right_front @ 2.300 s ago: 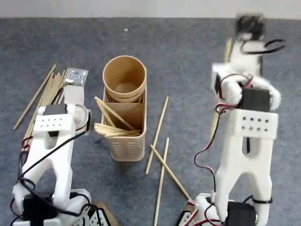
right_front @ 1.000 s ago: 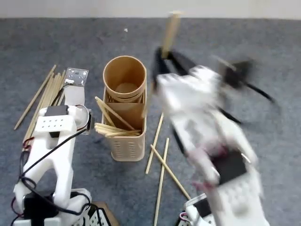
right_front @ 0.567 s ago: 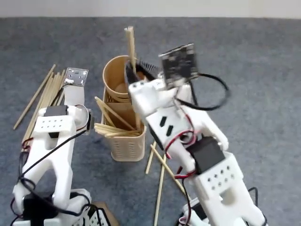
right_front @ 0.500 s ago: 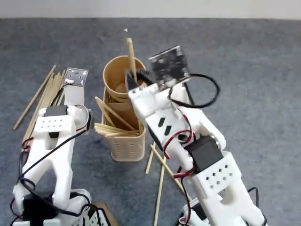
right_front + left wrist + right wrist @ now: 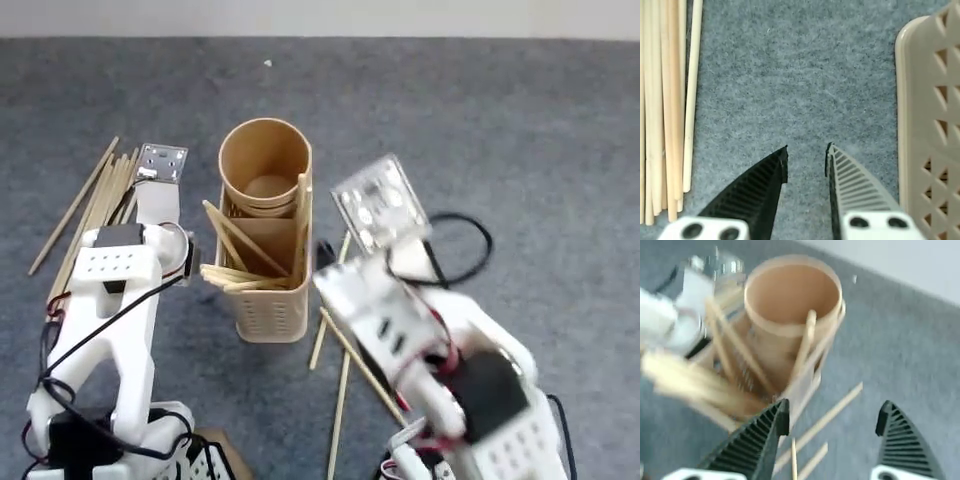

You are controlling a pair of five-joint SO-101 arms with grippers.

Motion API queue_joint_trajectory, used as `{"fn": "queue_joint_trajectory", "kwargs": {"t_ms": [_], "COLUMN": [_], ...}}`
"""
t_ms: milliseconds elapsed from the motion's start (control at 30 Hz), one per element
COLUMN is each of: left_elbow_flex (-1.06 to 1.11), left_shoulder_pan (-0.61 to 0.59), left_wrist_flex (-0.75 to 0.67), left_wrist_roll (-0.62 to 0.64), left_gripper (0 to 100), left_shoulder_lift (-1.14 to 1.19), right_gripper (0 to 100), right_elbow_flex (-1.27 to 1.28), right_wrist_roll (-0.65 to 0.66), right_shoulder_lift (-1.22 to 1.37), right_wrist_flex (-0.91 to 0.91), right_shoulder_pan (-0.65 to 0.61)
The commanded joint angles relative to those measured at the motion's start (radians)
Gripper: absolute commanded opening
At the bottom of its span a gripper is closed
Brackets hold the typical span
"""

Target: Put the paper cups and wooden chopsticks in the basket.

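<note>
Partly done: paper cups (image 5: 265, 165) and some chopsticks (image 5: 245, 278) in basket (image 5: 268, 310) beyond right gripper's (image 5: 834, 410) wide empty jaws; loose chopsticks (image 5: 665, 100) remain beside left gripper's (image 5: 807, 149) narrow empty jaws.

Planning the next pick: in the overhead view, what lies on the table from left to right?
Pile of chopsticks → basket with a cup in it → loose chopsticks.

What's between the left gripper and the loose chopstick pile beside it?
Only bare grey carpet, as the left wrist view shows; the left gripper and the chopstick pile are apart.
</note>
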Motion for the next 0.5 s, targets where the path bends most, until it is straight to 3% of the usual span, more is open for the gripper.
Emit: {"fn": "queue_joint_trajectory", "kwargs": {"t_ms": [0,167,300,467], "left_elbow_flex": [-0.004,-0.004,-0.004,-0.004], "left_shoulder_pan": [0.001,0.001,0.001,-0.001], "left_wrist_flex": [-0.012,-0.011,-0.011,-0.011], "left_wrist_roll": [0.006,0.006,0.006,0.006], "left_gripper": [15,15,15,15], "left_shoulder_lift": [-0.031,-0.031,-0.031,-0.031], "right_gripper": [27.7,27.7,27.7,27.7], "right_elbow_flex": [0.082,0.377,0.604,0.805], "right_wrist_roll": [0.031,0.226,0.321,0.333], "right_shoulder_lift": [-0.070,-0.067,-0.067,-0.067], "right_wrist_flex": [0.179,0.200,0.008,-0.237], "right_shoulder_pan": [-0.004,-0.004,-0.005,-0.007]}}
